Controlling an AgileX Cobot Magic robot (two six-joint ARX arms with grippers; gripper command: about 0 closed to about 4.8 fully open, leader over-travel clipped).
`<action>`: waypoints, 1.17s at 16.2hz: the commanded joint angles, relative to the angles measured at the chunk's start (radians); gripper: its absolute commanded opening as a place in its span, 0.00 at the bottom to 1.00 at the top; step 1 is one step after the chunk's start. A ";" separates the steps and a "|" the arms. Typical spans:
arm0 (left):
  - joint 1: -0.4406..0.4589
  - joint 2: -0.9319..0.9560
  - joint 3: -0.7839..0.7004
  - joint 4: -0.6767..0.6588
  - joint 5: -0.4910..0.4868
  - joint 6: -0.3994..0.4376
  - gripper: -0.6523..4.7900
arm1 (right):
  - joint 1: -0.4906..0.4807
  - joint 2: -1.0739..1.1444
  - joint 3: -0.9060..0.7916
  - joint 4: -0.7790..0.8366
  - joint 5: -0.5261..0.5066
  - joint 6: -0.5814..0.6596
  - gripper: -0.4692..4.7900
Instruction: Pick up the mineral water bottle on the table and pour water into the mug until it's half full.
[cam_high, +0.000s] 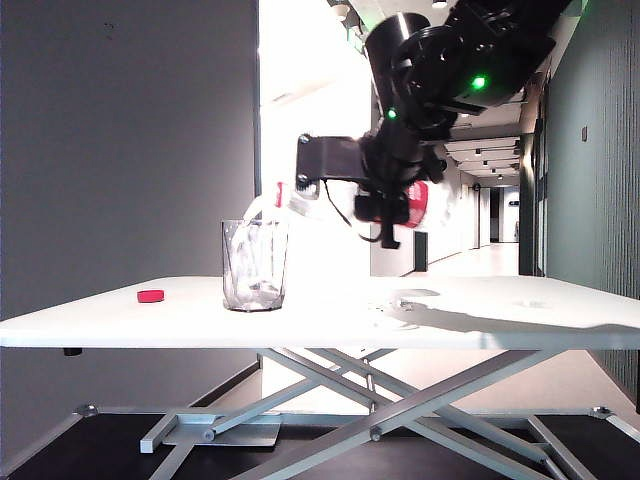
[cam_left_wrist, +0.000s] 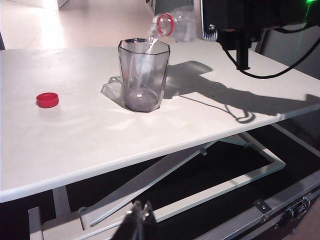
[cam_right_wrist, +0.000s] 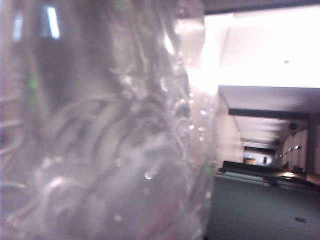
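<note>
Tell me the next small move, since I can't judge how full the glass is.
Probably hold the tilt: the right gripper has the bottle tipped, water streams into the glass, and only its bottom looks wet. The left gripper sits shut.

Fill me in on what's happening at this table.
The right gripper holds the bottle tipped nearly level above the mug, and a thin stream of water is running in. The mug holds only a little so far. The red cap lies apart on the table. The left gripper sits idle.
</note>
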 joint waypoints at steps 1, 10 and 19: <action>-0.001 0.000 0.001 -0.003 0.002 0.005 0.11 | 0.002 -0.022 0.015 0.077 0.013 -0.014 0.41; -0.001 0.000 0.001 -0.003 0.002 0.005 0.11 | -0.008 -0.021 0.015 0.078 0.013 -0.065 0.40; -0.001 0.000 0.001 -0.003 0.002 0.005 0.11 | -0.008 -0.021 0.015 0.077 0.013 -0.064 0.40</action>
